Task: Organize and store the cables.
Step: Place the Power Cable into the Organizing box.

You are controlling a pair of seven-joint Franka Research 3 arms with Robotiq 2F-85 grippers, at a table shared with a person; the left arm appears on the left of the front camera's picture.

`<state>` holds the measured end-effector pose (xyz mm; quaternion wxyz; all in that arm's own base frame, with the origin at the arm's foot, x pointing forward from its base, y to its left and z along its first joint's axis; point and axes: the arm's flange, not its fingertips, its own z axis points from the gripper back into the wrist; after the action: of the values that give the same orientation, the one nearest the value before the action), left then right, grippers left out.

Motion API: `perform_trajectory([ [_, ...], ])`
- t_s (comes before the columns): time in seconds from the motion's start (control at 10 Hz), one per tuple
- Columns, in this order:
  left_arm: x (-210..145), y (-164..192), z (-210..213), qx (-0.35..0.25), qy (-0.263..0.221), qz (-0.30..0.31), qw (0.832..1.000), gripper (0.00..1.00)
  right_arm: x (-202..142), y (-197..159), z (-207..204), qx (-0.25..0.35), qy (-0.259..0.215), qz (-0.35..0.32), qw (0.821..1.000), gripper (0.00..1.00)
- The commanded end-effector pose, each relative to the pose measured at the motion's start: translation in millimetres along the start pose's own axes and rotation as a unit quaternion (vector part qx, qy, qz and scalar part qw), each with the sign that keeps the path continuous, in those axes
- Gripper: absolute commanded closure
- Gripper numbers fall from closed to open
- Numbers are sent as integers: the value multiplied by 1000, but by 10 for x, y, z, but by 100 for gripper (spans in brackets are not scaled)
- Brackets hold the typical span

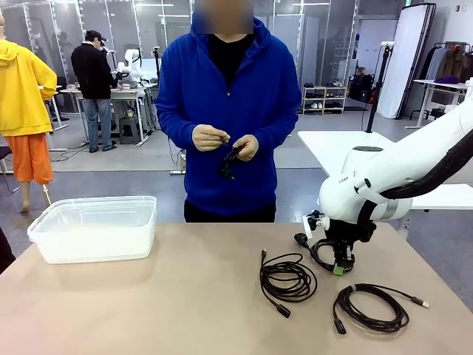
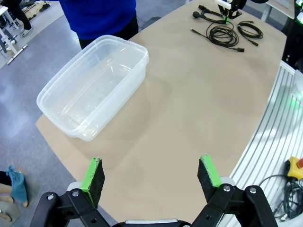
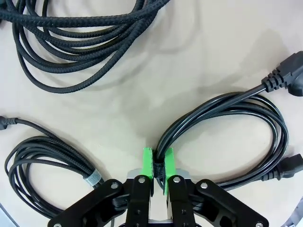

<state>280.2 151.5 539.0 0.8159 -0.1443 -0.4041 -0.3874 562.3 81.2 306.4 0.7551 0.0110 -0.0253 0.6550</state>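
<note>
1. Front view.
   - The right gripper (image 1: 341, 265) is down on the table (image 1: 185, 310). Its jaws are together on the near side of the power cord coil (image 1: 318, 254).
   - The braided coil (image 1: 287, 277) lies just beside that one.
   - The tied coil (image 1: 369, 307), silver-tipped, lies nearest the table's edge.
   - The clear bin (image 1: 96, 225) sits well apart, at the table's left.
   - The person's hands (image 1: 209, 137) hold a small cord (image 1: 229, 161) at chest height, off the table.

2. Left wrist view.
   - The left gripper (image 2: 151, 171) has its jaws wide apart with nothing between them. It hangs over bare table near the bin.
   - The bin has nothing in it.
   - All three coils lie at the far end of the table.

3. Right wrist view.
   - The green pads are clamped on the gathered strands of the power cord coil, where its loops pinch together. Both plug ends lie on the right side of the loop.
   - The braided and tied coils lie apart from the grip.
   - Step in hand, as judged: the first coil is grasped but not yet lifted.
   - Next move, as judged: lift it clear, then carry it across the table to the bin. The loops must stay gathered, and the hanging plugs must not drag through the braided coil.
</note>
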Motion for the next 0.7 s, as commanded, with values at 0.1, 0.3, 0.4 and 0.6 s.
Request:
perform_trajectory([
  [0.1, 1, 3, 4, -3, -4, -7, 1000, 0, -9, -1, 95, -5, 11, -5, 1000, 100],
  [0.3, 1, 3, 4, -3, -4, -7, 1000, 0, -2, 53, 349, -23, 20, -8, 1000, 100],
  [0.4, 1, 3, 4, -3, -4, -7, 1000, 0, -12, 103, 570, -27, 22, -13, 999, 100],
  [0.6, 1, 3, 4, -3, -4, -7, 1000, 0, -62, 160, 917, -4, 20, -14, 1000, 100],
])
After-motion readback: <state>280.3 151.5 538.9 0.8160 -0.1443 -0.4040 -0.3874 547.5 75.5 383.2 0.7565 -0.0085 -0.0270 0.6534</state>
